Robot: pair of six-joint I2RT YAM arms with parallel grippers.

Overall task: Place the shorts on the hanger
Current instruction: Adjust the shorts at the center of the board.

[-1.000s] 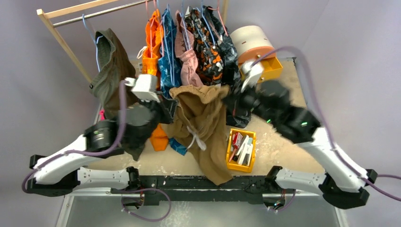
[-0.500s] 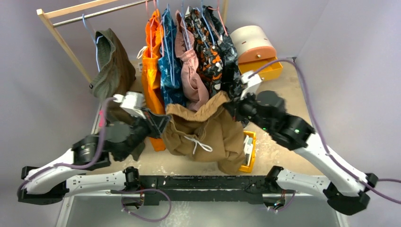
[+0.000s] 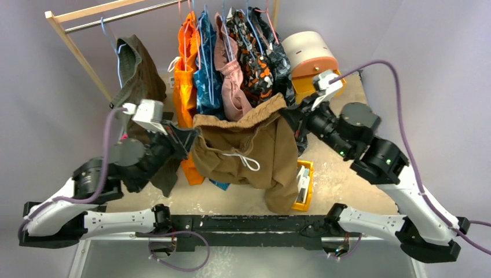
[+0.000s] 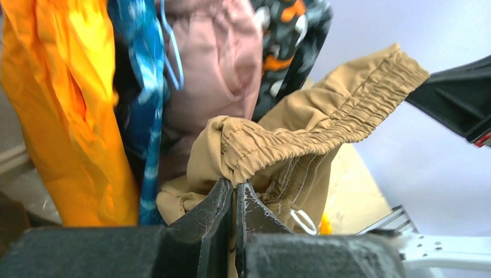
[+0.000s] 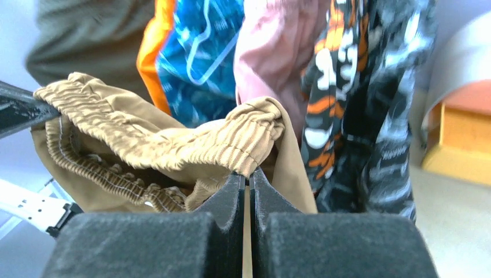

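Tan-brown cloth is stretched between the two arms: the shorts point(image 3: 243, 147) are held up off the table by the waistband point(image 4: 324, 124), with the legs hanging below both grippers. The left gripper point(image 4: 234, 188) is pressed together on one gathered end of the elastic, and the right gripper point(image 5: 248, 176) is pinched shut on the other end. Cloth is seen bunched just above each pair of fingertips. Just beyond both grippers the clothes point(image 3: 231, 63) on the rail are crowded. An empty hanger cannot be picked out among them, though a light-blue wire point(image 4: 173, 55) is seen ahead of the left gripper, against a blue patterned garment. The step in hand is judged to be spreading the waistband for hanging. It would be done well if the band were kept taut and level between the grippers — neither pinch loosened — and the drawstring point(image 3: 243, 160), dangling below, were kept out of the neighbouring clothes.
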